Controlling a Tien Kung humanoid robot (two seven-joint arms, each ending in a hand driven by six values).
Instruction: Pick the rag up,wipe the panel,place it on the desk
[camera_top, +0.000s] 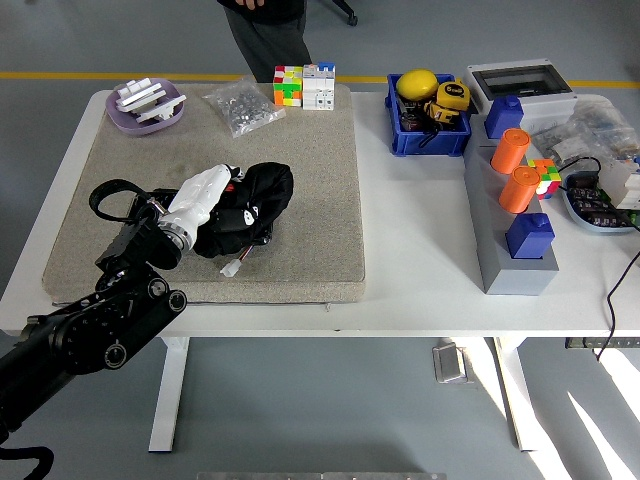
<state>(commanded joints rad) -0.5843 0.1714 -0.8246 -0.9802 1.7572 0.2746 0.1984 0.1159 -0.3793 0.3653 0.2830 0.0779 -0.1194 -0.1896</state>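
Observation:
My left hand (207, 192), white-covered at the end of the black arm, lies on a crumpled black rag (259, 197) on the grey mat (310, 170). Its fingers are curled into the cloth and hold it. The rag covers most of the dark panel (243, 243), of which only a thin edge shows under the cloth. A small white connector (232, 267) sticks out below the rag. My right arm is out of view.
A person (268, 28) stands at the far edge. A purple dish (147, 103), a bag of small parts (244, 107) and colour cubes (304, 86) line the mat's back. A blue bin (428, 110), a grey block with orange cylinders (512, 205) and clutter sit at the right.

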